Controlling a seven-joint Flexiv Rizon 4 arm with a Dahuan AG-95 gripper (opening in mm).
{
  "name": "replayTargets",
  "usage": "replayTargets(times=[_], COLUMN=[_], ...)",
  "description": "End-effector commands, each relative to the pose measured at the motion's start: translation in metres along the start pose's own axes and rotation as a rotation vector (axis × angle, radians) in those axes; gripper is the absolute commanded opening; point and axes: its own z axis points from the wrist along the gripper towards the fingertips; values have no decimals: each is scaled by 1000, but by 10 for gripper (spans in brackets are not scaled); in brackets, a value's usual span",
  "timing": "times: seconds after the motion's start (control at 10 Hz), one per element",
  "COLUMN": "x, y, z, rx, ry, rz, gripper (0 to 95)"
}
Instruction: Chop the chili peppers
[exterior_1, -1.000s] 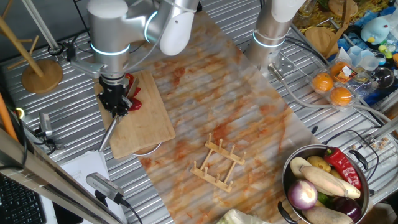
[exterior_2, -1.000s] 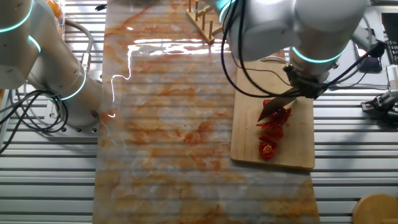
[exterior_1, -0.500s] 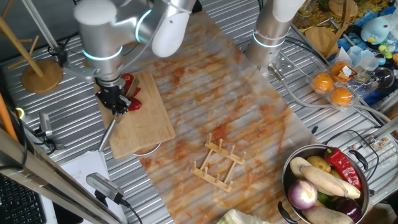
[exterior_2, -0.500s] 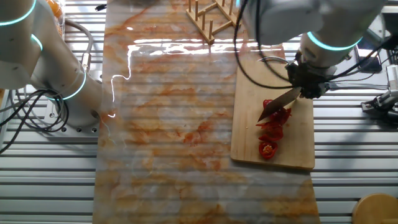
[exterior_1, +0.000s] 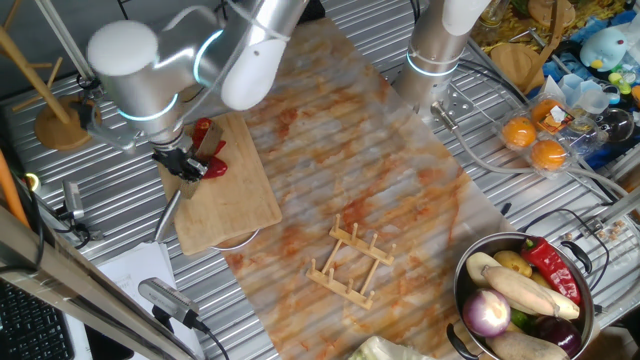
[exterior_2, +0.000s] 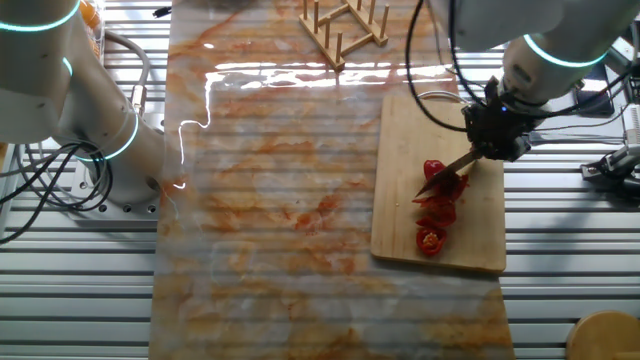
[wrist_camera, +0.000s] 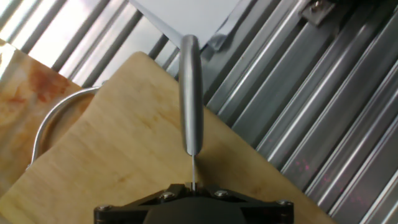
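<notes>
Gripper (exterior_2: 497, 137): clenched on knife (exterior_2: 447, 171).
Chili peppers (exterior_2: 437, 208): on cutting board (exterior_2: 400, 160), blade overhead.
Dish rack (exterior_2: 343, 22): 11 o'clock of board.

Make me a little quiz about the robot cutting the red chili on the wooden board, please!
1. True or false: the pincer holds a knife.
2. Where do the chili peppers lie?
A. in the metal bowl
B. on the cutting board
C. on the wooden rack
3. Fill in: the knife's tip points at the red ____ pieces.

Key:
1. True. The pincer is shut on the knife, and the blade slants down to the board.
2. B. The red pieces lie in a row on the board.
3. Chili.
</notes>
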Motion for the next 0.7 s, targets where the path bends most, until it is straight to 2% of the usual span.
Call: replayTargets(times=[0.1,0.2,0.3,0.5,0.7], x=[2,2,3,4,5], y=[-2,-2,-2,-2,-3], z=[1,1,2,5,5], rx=[-18,-17,-1,-11,-29], ry=[32,47,61,74,102], rz=[18,22,18,41,54], gripper=[190,190,190,190,190])
